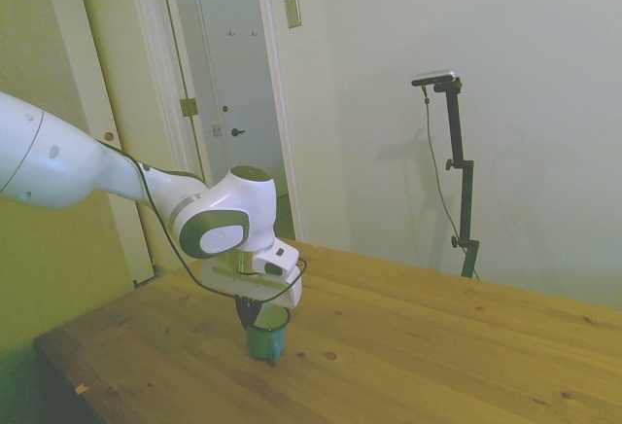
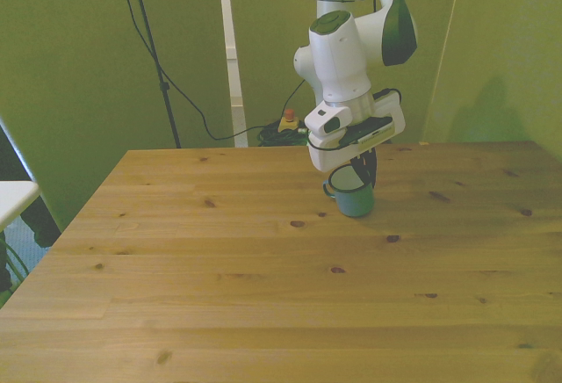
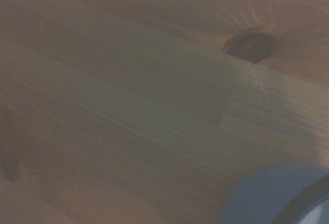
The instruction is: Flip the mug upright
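Fingers of the gripper (image 2: 363,175) are reaching down into the mouth of the mug (image 2: 355,198), and I am reading them as pinching its far wall, 1 finger inside and 1 outside, though the wrist housing is hiding most of them in both wide views, so I am logging the grip as likely rather than certain. I am seeing the mug (image 1: 264,338) sitting mouth-up on the table (image 2: 263,295), toward the far edge and a little to the front view's right of centre, with its loop handle pointing to the front view's left. In the wrist view I am only getting a blurred slice of the mug (image 3: 272,196) with its dark rim against the wood grain, near a dark knot. By my judgement the flip is looking done or nearly so, with the base seeming flat on the wood. Handling notes: I am expecting thin enamelled metal to be light, rigid and slick, so a wall pinch could slip or let it pivot; chipping is the main fragility. I am judging the rim wall opposite the handle the better place to hold.
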Tool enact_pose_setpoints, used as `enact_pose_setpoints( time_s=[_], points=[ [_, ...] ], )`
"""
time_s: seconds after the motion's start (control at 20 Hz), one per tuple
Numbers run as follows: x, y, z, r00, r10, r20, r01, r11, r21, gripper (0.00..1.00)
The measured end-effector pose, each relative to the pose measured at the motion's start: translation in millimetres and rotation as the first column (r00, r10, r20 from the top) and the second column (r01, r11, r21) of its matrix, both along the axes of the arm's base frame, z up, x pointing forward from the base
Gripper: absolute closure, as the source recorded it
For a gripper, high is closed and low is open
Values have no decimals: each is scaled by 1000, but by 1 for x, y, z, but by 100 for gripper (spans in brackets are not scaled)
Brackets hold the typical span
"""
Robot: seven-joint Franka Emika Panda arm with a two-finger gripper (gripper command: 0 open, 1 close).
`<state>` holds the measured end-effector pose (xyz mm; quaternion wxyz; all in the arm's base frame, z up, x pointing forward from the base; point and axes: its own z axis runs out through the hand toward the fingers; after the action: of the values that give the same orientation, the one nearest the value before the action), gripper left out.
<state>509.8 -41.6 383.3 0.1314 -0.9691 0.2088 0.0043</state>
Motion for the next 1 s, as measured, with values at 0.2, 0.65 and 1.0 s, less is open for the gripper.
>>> enact_pose_setpoints(
  time_s=[0.2, 0.65, 1.0],
  points=[
    [5, -2, 2, 1000, -14, -1, 14, 1000, -14, 0],
    [8, -4, 11, 999, -32, 1, 32, 998, -44, 0],
    [-17, 6, 38, 998, -19, 58, 22, 999, -47, 0]
  ],
)
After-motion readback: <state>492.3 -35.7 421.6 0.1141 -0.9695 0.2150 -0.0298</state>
